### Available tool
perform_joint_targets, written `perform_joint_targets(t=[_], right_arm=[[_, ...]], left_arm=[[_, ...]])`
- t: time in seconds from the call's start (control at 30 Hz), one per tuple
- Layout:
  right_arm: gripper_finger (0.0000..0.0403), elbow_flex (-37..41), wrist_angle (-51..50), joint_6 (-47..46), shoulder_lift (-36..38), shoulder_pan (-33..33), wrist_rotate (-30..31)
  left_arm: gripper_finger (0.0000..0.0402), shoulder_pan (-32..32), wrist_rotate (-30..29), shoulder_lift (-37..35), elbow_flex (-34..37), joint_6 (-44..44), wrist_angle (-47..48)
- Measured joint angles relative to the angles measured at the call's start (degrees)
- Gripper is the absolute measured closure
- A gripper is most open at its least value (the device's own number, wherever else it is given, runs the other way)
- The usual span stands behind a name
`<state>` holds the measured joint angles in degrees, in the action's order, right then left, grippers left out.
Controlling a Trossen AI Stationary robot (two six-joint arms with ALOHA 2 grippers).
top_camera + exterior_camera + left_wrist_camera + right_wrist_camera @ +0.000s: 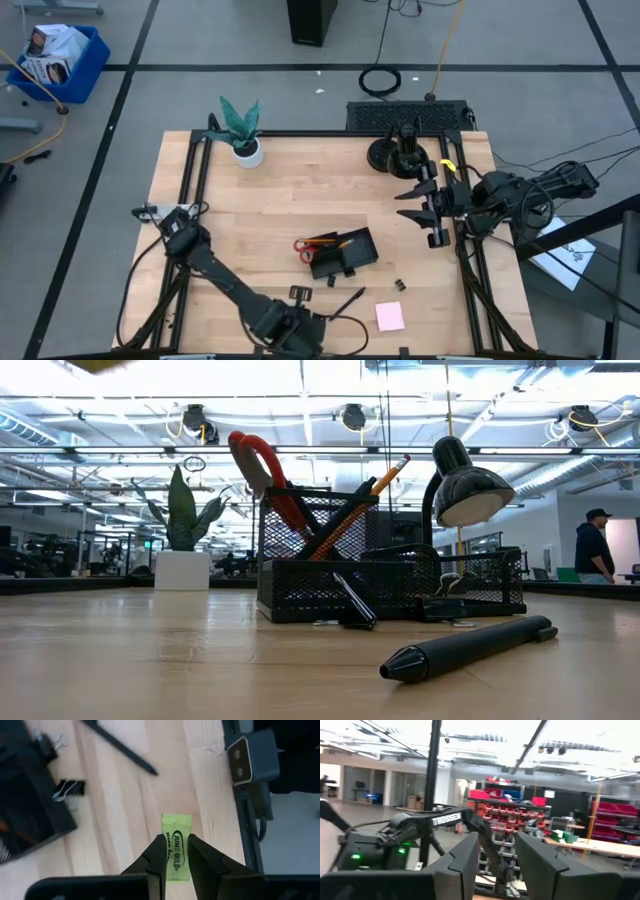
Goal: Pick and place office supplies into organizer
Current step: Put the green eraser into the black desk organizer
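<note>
My left gripper [176, 838] is shut on a tiny yellow-green piece [176, 826] with black print, above the table's near edge; in the high view it sits under the wrist [298, 322]. The black organizer [343, 254] holds the red-handled scissors [262, 472] and an orange pencil [386, 476], both standing slanted in its mesh cup. One black pen [470, 646] lies on the table in front of it. A binder clip stands at its front wall. My right gripper [495, 865] is open, raised at the right edge, with nothing between its fingers. My left gripper pinches the yellow-green piece by its two long sides [176, 848] between the two fingers [158, 857]. The fingers come steeply from above and lie along it. Its far end sticks out past the fingertips, and it hangs clear of the table.
A pink sticky-note pad [390, 316] and tiny black clips [398, 285] lie near the front right. A binder clip [68, 790] lies beside the organizer. A potted plant [242, 132] and a black lamp [466, 486] on its round stand [396, 154] are at the back. A person [595, 546] is far off in the room.
</note>
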<state>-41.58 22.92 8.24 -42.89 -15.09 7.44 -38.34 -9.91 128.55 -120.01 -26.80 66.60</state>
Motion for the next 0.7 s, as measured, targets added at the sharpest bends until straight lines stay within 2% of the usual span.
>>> perform_joint_targets(t=[0.07,0.27,0.57,0.7], right_arm=[[0.0280,0.0,0.0,0.3,0.3,0.0,1.8],[0.0280,0.0,0.0,0.4,0.8,0.0,2.0],[0.0280,0.0,0.0,0.4,0.8,0.0,2.0],[0.0280,0.0,0.0,0.4,0.8,0.0,2.0]], left_arm=[[0.0339,-0.8,-1.5,0.0,-0.9,-2.3,2.4],[0.0339,-2.8,-5.9,0.0,-3.1,-6.9,5.8],[0.0339,-3.1,-6.9,0.0,-3.6,-9.5,6.3],[0.0339,-2.6,-9.3,0.0,-3.6,-10.0,6.4]])
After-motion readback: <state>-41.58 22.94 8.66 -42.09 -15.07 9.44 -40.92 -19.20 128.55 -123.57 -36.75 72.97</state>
